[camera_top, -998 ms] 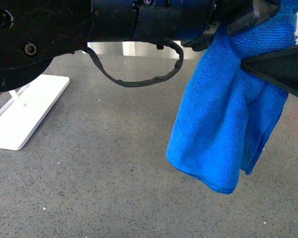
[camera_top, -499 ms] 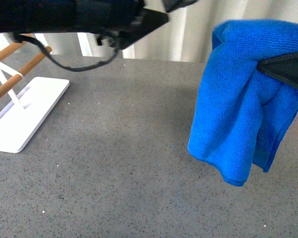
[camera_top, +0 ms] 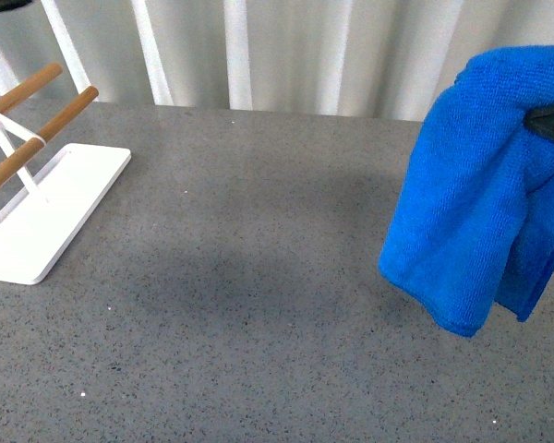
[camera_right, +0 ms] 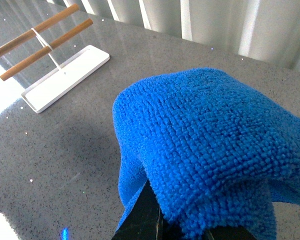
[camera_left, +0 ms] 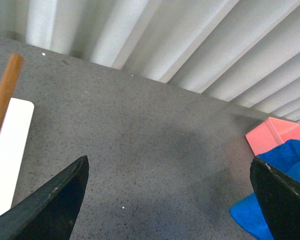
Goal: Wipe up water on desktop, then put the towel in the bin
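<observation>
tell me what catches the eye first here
The bright blue towel, hanging clear above the desktop in the right gripper at the right of the front view. Next, the white rack with two wooden rods at far left, and a pink box by the towel in the left wrist view.

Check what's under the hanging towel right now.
Only bare desktop shows below the towel, which hangs from the right tool; no puddle is visible. The cloth hides the surface behind it and most of that tool.
</observation>
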Available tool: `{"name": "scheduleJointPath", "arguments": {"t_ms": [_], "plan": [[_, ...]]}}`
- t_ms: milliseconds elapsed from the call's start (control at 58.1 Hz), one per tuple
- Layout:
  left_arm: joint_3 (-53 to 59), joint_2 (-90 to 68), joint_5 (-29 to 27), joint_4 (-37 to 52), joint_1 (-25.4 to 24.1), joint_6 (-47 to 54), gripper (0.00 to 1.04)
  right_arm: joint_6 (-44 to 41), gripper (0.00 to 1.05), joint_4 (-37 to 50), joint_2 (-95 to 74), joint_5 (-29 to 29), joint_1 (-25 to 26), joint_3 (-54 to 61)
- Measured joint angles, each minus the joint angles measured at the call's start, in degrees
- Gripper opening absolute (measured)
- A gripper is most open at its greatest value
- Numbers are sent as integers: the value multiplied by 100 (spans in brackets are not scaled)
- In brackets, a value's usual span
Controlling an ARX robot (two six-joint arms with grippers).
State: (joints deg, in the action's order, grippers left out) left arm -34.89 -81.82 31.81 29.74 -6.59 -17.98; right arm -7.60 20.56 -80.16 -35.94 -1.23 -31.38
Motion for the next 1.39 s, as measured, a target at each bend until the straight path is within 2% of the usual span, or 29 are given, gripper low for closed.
{"name": "scheduleJointPath", "arguments": {"t_ms": [103,138,224,275,344,396,516,603,654,878,930,1016,1394], "plan": [[247,483,87,-175,-247,105,98,-39,5,-4,-52,37,-20,0],[380,557,-63,11,-275,247,97,-50,5,-4,-57,44,-26,0],[1180,837,-1814,1663,-179,1060,79,-92,5,-4,-68,129,-46,0],[1482,1023,-2293,2059,-131,1314,70,-116,5,-7,-77,162,-61,0],[1764,1303,-2511,2155,-66,1502,57,-166,5,-33,-85,208,-81,0],[2044,1585,-2581,2151,39,1626,43,-181,5,-35,-85,208,-101,0],[2361,1967,-2675,2052,153,1692,23,-302,5,-122,-70,328,-129,9],[2612,2382,-2822,1895,264,1709,3,-415,5,-238,-7,448,-133,20],[2743,2651,-3154,1757,516,1738,4,-448,5,-304,81,509,-144,31],[3064,3429,-3171,1294,649,1753,4,-520,5,-623,586,721,-258,59],[3215,3440,-3171,1530,649,1753,4,-570,5,-750,706,782,-278,59],[3353,3611,-3174,1390,649,1753,4,-638,5,-894,802,824,-293,57],[3362,5626,-3176,-415,649,1755,4,-772,5,-992,785,1008,-234,46]]}}
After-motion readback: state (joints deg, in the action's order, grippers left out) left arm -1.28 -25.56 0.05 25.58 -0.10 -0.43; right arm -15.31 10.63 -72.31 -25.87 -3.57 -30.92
